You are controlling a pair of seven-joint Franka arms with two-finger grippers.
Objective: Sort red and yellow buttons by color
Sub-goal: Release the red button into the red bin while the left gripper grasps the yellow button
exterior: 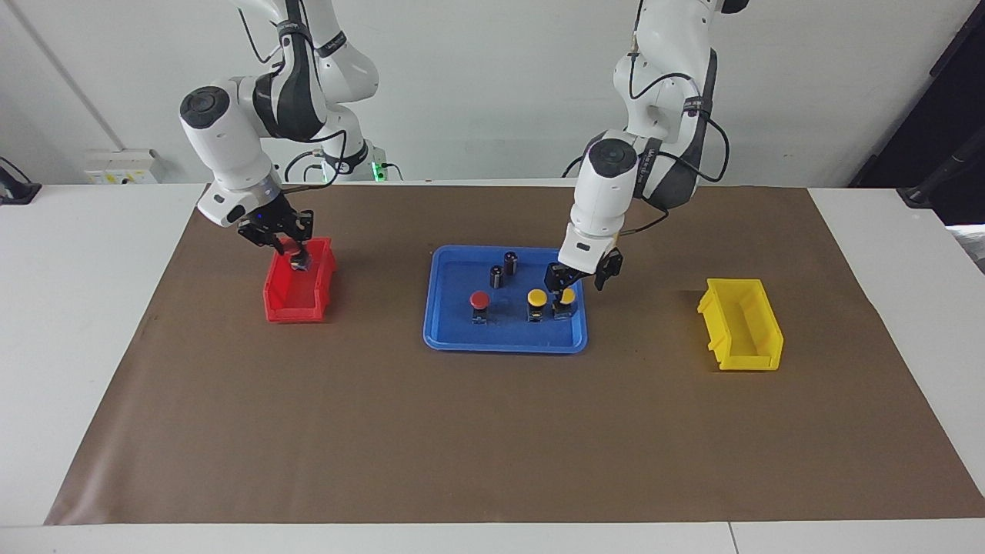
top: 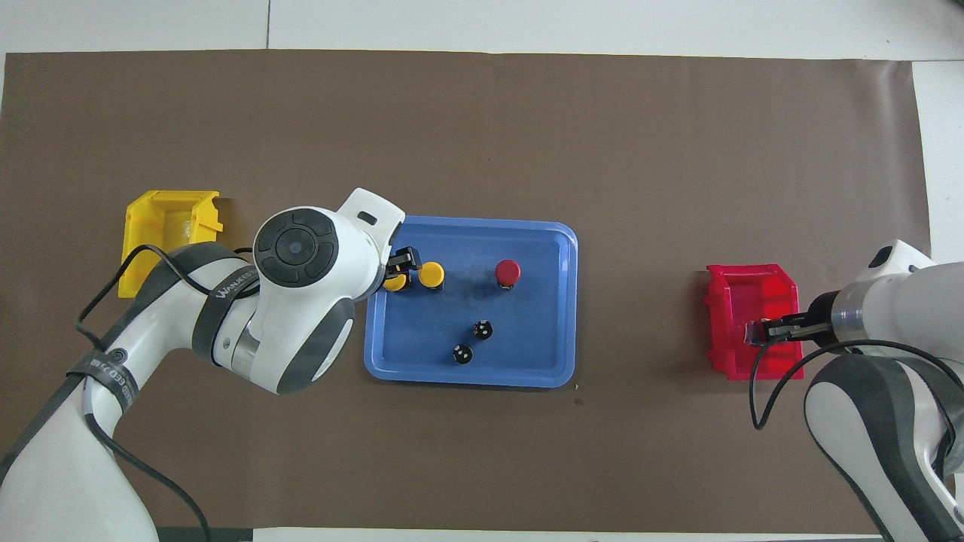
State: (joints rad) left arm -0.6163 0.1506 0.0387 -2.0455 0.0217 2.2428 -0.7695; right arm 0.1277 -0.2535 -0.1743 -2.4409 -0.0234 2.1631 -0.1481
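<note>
Facing view, left end effector [exterior: 566, 286]: wide, around outer yellow button [exterior: 567, 296] in blue tray [exterior: 504, 342].
Right end effector [exterior: 298, 258]: clamping red button [exterior: 299, 262] over red bin [exterior: 292, 304].

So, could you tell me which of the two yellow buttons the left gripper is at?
The yellow button nearest the yellow bin's end of the blue tray; the left gripper straddles its cap.

Glossy plastic blue tray [exterior: 504, 342] & bins; matt brown paper mat [exterior: 492, 438].
</note>
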